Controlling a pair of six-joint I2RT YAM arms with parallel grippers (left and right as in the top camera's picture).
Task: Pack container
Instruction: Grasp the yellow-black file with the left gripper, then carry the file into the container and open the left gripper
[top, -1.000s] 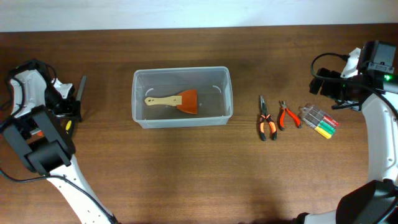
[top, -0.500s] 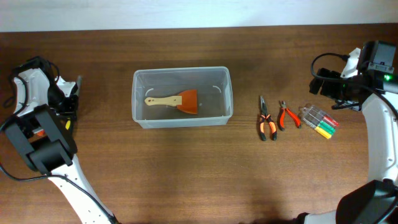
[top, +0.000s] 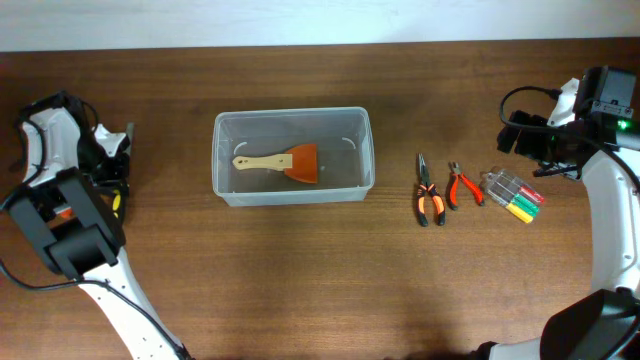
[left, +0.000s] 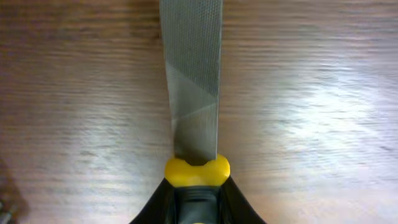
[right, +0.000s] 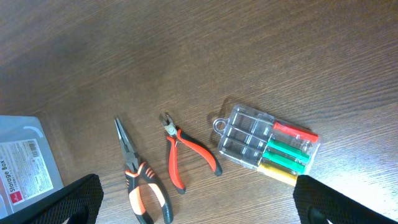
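The clear container (top: 292, 115) stands at the table's middle, with an orange-bristled, wooden-handled brush (top: 285, 161) lying in it. At the far left my left gripper (top: 112, 170) is low over the table. In the left wrist view its black fingers (left: 155, 205) press both sides of the black handle of a flat metal file (left: 191, 74), just behind the yellow collar, so the left gripper (left: 197, 190) is shut on the file. My right gripper (right: 202, 202) hangs wide open above the tools at the right, holding nothing.
Right of the container lie long-nose pliers with orange-black grips (top: 428, 195), small red cutters (top: 462, 186) and a clear case of coloured screwdrivers (top: 515, 195). The container's labelled corner (right: 25, 162) shows at the left edge of the right wrist view.
My left gripper has shut on the file's handle, and the file's blade has swung in closer to the arm. The right arm has stayed still.
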